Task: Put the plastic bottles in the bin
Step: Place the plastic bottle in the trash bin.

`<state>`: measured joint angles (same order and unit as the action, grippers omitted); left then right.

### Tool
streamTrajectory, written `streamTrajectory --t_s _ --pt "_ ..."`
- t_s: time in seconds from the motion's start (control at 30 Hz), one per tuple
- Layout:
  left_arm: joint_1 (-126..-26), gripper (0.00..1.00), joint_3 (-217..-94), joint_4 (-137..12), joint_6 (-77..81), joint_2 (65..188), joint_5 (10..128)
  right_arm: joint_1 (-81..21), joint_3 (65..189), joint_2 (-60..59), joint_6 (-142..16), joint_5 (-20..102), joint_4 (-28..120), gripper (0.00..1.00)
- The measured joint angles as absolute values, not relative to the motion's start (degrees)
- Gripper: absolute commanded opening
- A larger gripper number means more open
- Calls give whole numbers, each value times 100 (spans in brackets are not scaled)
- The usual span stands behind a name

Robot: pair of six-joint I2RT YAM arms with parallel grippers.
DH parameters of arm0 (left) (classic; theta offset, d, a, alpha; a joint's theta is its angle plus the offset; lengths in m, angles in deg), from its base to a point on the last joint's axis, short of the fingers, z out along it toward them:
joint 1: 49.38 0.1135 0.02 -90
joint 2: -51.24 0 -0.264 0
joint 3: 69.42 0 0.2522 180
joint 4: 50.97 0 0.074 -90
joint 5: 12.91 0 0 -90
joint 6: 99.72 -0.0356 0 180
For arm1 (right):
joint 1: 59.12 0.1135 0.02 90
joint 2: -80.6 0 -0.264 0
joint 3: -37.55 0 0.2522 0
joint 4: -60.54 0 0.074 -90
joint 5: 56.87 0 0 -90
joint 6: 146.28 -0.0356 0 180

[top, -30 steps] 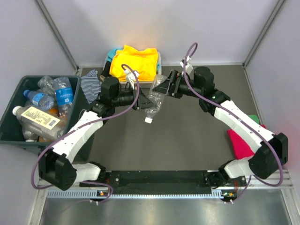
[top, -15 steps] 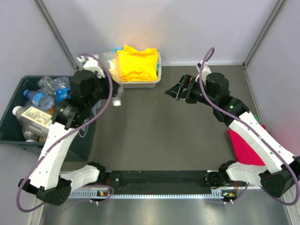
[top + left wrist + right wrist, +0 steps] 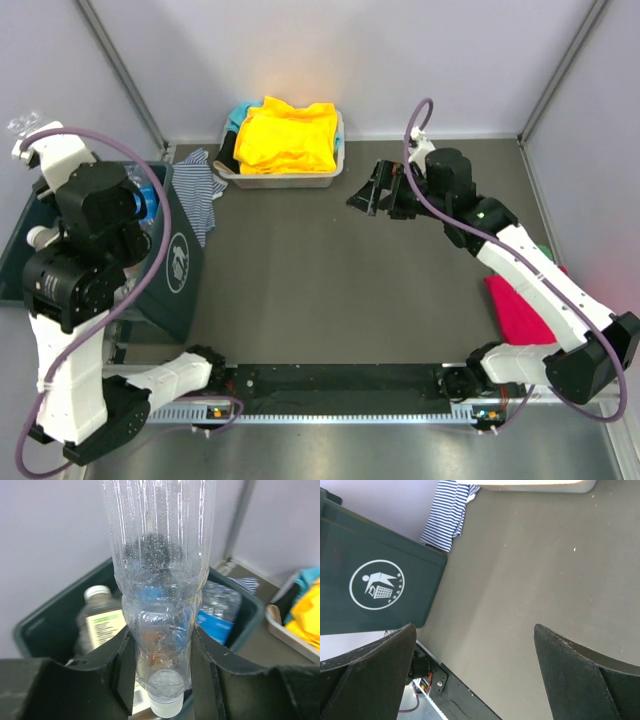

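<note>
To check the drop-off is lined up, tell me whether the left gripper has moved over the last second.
Yes. The left gripper swung left with its clear bottle, away from the white tray, to above the dark green bin.

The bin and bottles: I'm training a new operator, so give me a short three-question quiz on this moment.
1. True or false: the right gripper holds a bottle.
2. The clear bottle between the left fingers hangs over: A) a red cloth, B) the dark green bin, C) bare table?
3. What colour is the cloth in the white tray?
Key: 1 false; 2 B; 3 yellow.
</note>
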<state>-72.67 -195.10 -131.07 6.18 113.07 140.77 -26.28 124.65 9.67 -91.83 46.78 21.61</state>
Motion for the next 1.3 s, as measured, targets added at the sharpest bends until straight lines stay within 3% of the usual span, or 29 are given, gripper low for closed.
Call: streamTrajectory --t_s 0.23,0.83,0.93,0.97,1.03,1.17,1.3 --pt "-7265 22 -19243 -13499 579 10992 14857 -2630 12579 650 -9183 4816 2207 99" --pt "-7245 32 -17193 -13971 2052 10668 14693 -2632 12944 71 -9194 5211 2347 99" --pt "-7199 50 -16986 -14058 2375 10609 14702 -2632 12944 143 -9183 5211 2327 99" --pt "-7184 77 -16970 -14102 2491 10609 14697 -2632 12944 180 -9179 5209 2318 99" --pt "-7175 96 -16966 -14191 2686 10612 14671 -2632 12944 256 -9163 5207 2303 99" --pt "-7171 99 -17130 -14253 2957 10647 14444 -2634 12944 403 -9102 5185 2248 99" --pt "-7171 99 -18116 -14307 2812 10918 14219 -2634 12944 503 -9065 5108 2159 99"
